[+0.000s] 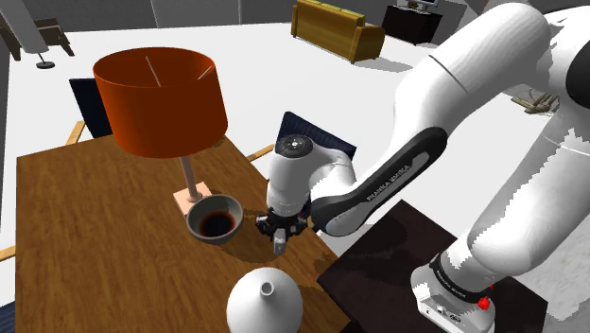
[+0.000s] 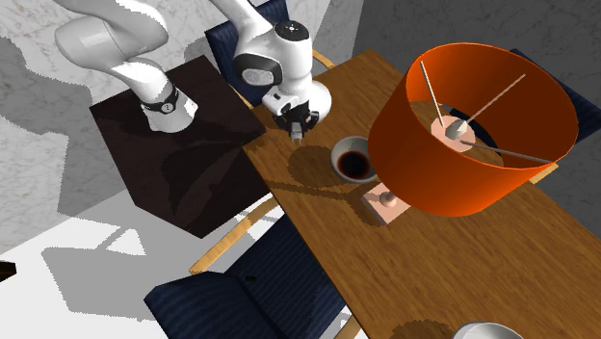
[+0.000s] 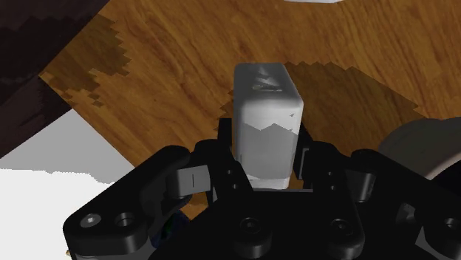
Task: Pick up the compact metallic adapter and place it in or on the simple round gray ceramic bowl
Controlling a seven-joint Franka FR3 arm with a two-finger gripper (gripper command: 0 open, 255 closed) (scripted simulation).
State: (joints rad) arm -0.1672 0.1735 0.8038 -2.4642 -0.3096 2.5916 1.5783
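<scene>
In the shoulder view the gripper (image 1: pixel 281 236) is hanging over the wooden table (image 1: pixel 104 246), its fingers closing on the pale, silvery adapter (image 1: pixel 281 246); the grey bowl (image 1: pixel 215 223) is sitting near it at about nine o'clock, beside the lamp base (image 1: pixel 192 197); the orange lampshade (image 1: pixel 161 99) is spreading above, and a white vase (image 1: pixel 265 301) is standing at six o'clock of the gripper.

In the second exterior view the gripper (image 2: pixel 297 130) is hovering at the table's edge beside the dark stand (image 2: pixel 183 144); the bowl (image 2: pixel 353 160) is lying at four o'clock of it, with the shade (image 2: pixel 477 135) looming just beyond; a navy chair (image 2: pixel 250 289) is tucking under the table.

In the wrist view the fingers (image 3: pixel 303 151) are clasping the adapter (image 3: pixel 266 118) from both sides, closed only to its width; it seems to be hanging clear of the wood; the bowl's rim (image 3: pixel 436 144) is showing beside the gripper.

The block is sticking well out past the pads, so it may be prone to twisting or slipping; a wide carry risks knocking the shade; a release off-centre could be tipping it off the rim.

The room behind is lying pale-floored, a yellow sofa (image 1: pixel 336 30) standing far off.
</scene>
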